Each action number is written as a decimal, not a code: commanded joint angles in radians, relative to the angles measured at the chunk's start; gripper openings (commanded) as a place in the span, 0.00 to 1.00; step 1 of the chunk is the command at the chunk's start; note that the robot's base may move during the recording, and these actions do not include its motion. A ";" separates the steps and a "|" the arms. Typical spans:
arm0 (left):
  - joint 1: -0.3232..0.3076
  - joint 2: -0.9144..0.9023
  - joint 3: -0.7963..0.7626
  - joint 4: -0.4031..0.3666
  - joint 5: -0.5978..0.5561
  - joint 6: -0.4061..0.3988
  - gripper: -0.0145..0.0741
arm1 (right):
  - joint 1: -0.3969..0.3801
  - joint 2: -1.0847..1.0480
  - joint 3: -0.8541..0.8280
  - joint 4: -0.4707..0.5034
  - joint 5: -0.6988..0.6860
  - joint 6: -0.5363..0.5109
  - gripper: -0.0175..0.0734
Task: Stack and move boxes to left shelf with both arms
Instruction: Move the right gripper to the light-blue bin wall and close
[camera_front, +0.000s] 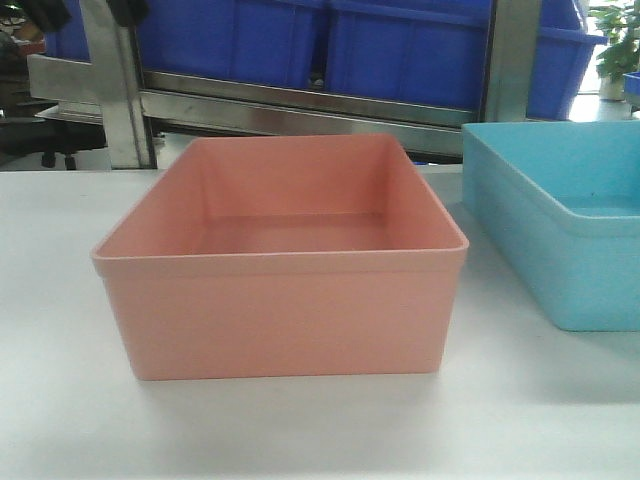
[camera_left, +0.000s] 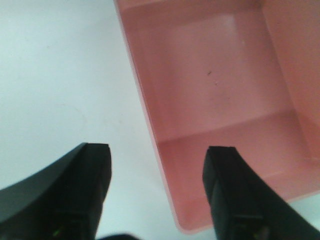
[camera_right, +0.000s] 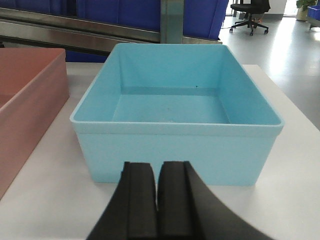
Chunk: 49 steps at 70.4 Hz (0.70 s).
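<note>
The pink box (camera_front: 280, 300) and the blue box (camera_front: 560, 230) sit side by side on the table (camera_front: 60, 350), not touching. The shelf (camera_front: 300, 100) is behind them. The left gripper (camera_left: 159, 152) is partly open in the air, above and clear of the pink box. The right gripper (camera_right: 157, 170) is squeezed closed on nothing, near the blue box.

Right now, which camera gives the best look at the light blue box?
The right wrist view: the light blue box sits centred, full rim and inside visible. The front view cuts it off at the frame edge. The left wrist view shows none of it.
</note>
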 joint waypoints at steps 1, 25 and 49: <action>0.003 -0.156 0.066 0.012 -0.096 0.016 0.41 | -0.007 -0.013 -0.017 -0.002 -0.090 -0.004 0.23; 0.003 -0.572 0.480 0.070 -0.342 0.016 0.26 | -0.007 -0.013 -0.017 -0.002 -0.103 -0.004 0.23; 0.003 -0.837 0.819 0.087 -0.596 0.014 0.15 | -0.007 -0.008 -0.138 -0.002 -0.061 -0.004 0.23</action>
